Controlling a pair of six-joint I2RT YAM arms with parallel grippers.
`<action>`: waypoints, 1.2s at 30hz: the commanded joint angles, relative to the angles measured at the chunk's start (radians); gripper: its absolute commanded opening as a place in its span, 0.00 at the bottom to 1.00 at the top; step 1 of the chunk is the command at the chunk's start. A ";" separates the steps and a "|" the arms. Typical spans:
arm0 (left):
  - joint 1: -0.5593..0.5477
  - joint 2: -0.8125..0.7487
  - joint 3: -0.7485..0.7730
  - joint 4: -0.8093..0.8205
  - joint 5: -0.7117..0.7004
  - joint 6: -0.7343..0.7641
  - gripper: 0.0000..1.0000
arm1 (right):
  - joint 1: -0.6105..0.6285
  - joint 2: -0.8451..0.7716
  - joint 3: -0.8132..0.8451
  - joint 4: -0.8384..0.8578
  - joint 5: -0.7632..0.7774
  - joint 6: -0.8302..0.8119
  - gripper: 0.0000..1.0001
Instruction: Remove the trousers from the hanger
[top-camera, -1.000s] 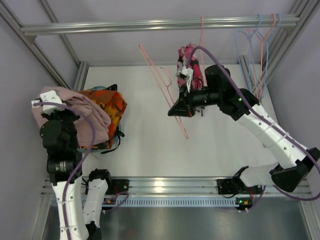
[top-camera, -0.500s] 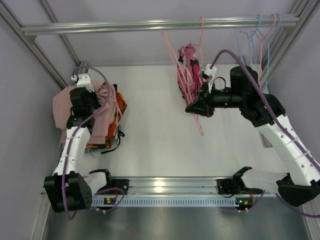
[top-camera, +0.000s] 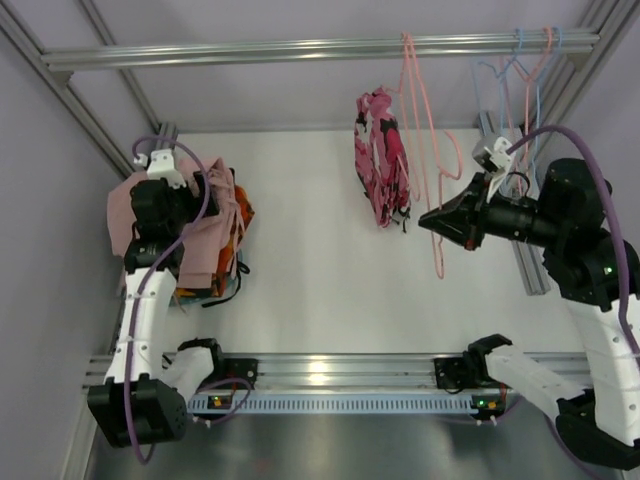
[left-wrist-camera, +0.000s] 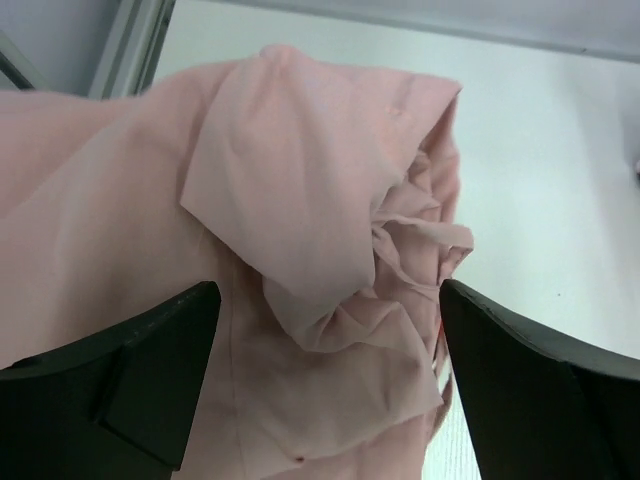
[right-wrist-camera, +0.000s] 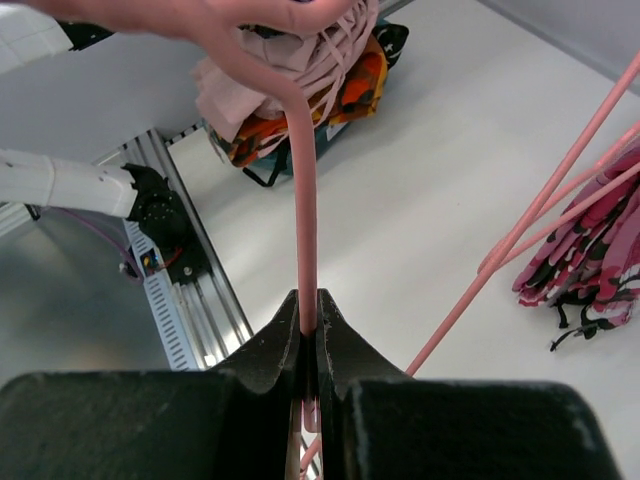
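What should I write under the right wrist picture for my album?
Right gripper pinches a pink hanger, with a heap of trousers behind.

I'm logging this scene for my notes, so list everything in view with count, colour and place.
pale pink trousers: one, pale pink, top of left pile
orange camouflage trousers: one, orange, under them
patterned garment: one, pink and dark, middle back, below the rail
pink hangers: two, pink, one right of that garment, one above it on the rail
spare hangers: several, blue and pink, far right on rail
left jaws: one pair, black, open above the pale pink trousers
right jaws: one pair, black, shut on a pink hanger
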 joint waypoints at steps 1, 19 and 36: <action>0.001 -0.066 0.102 -0.063 0.053 0.008 0.98 | -0.048 -0.067 0.043 -0.032 -0.046 -0.005 0.00; -0.001 -0.152 0.240 -0.121 0.210 -0.066 0.99 | -0.279 -0.139 -0.107 -0.286 -0.087 0.143 0.00; 0.001 -0.187 0.251 -0.126 0.211 -0.072 0.99 | -0.334 0.301 0.208 -0.170 -0.080 0.367 0.00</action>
